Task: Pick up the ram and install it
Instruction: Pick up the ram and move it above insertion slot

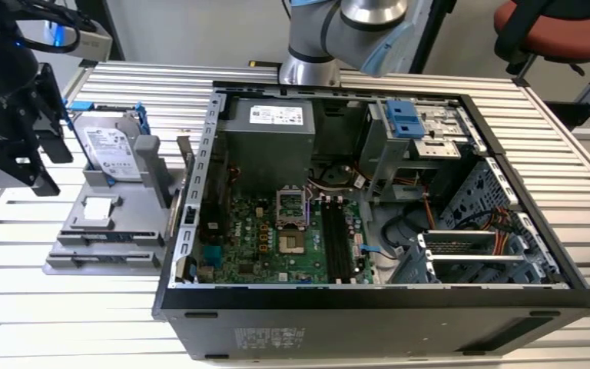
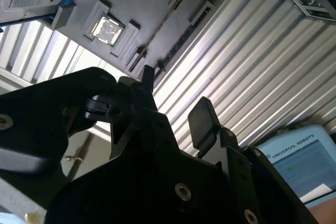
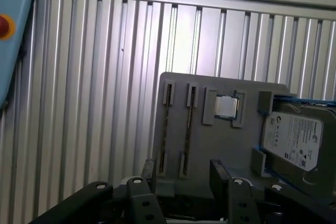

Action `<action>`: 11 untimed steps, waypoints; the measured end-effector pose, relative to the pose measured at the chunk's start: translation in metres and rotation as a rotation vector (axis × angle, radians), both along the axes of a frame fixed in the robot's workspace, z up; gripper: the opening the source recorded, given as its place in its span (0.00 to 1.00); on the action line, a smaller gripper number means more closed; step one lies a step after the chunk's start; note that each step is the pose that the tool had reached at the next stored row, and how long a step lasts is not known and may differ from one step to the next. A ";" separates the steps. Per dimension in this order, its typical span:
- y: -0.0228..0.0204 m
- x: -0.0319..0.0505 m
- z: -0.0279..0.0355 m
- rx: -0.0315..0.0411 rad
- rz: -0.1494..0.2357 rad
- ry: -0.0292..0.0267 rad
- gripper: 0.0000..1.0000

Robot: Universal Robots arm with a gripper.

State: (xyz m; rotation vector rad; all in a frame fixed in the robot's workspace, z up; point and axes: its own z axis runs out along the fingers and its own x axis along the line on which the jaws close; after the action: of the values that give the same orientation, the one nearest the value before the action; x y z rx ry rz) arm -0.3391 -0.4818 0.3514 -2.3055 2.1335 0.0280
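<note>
The black two-fingered gripper (image 1: 39, 157) hangs in the air with its fingers (image 3: 218, 170) spread apart and nothing between them. It is over the ribbed aluminium table (image 1: 8, 300), off the grey plastic parts holder's (image 1: 151, 157) edge on the exterior view's left.

The ram (image 3: 189, 129), a thin green stick, stands on its long edge in a narrow slot of that holder, beside a square silver processor chip (image 3: 227, 107) and a silver hard drive in a blue frame (image 3: 295, 139). Bare table lies open around the holder's outer sides.

The holder's other side sits just beside the metal rim of the open black computer case (image 1: 377, 319). In the case, long black motherboard slots (image 1: 336, 238) lie uncovered, hemmed by the grey power supply box (image 1: 266, 142) and the drive cage.
</note>
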 end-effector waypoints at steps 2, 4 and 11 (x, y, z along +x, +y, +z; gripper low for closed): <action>0.0000 0.0000 -0.0021 -0.0001 -0.005 0.0000 1.00; 0.0000 0.0000 -0.0043 0.0000 -0.010 0.0000 1.00; 0.0000 -0.0001 -0.0119 -0.0001 -0.023 0.0001 1.00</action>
State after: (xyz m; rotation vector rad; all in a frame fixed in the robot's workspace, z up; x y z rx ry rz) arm -0.3392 -0.4818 0.3395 -2.2811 2.1595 0.0280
